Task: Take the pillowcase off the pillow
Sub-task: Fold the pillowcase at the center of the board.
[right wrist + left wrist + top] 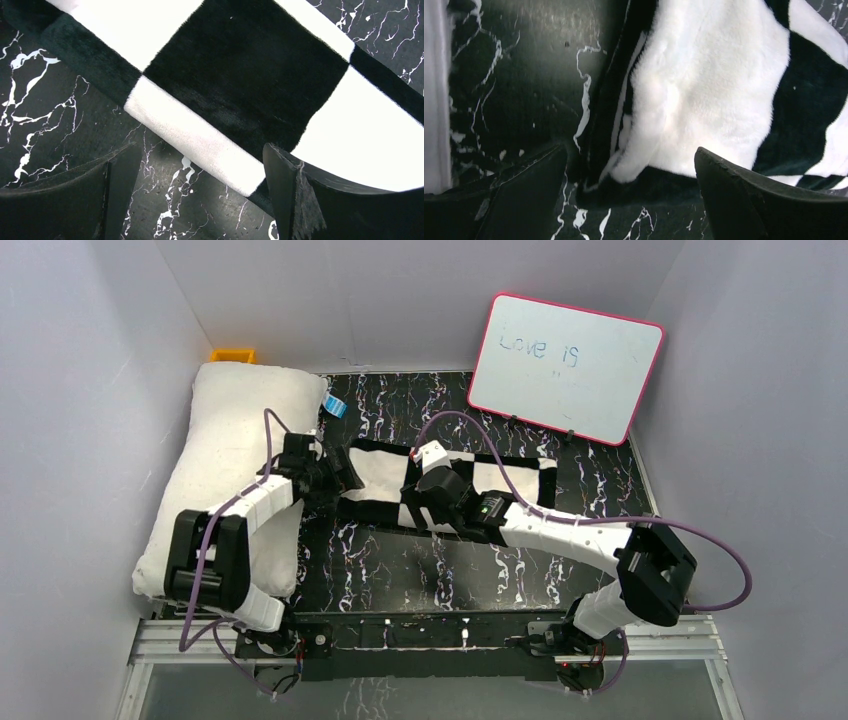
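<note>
- The pillowcase point(385, 472) is a plush cover in big black and white checks. It lies empty and flattened on the dark marbled tabletop point(400, 570), mid-scene.
- It forms a long band running left to right, its right end slightly nearer than its left.
- Seen close from the right wrist, its near edge point(200, 145) lies smooth and straight. In the left wrist view its left end point(694, 100) is rumpled, with a soft fold.
- The pillow point(235, 430) is plump, plain white and bare, with no cover on it.
- It lies along the left side, its length running from the near left edge to the far left corner.
- The pillowcase's left end lies just beside the pillow's right flank; whether they touch cannot be told.
</note>
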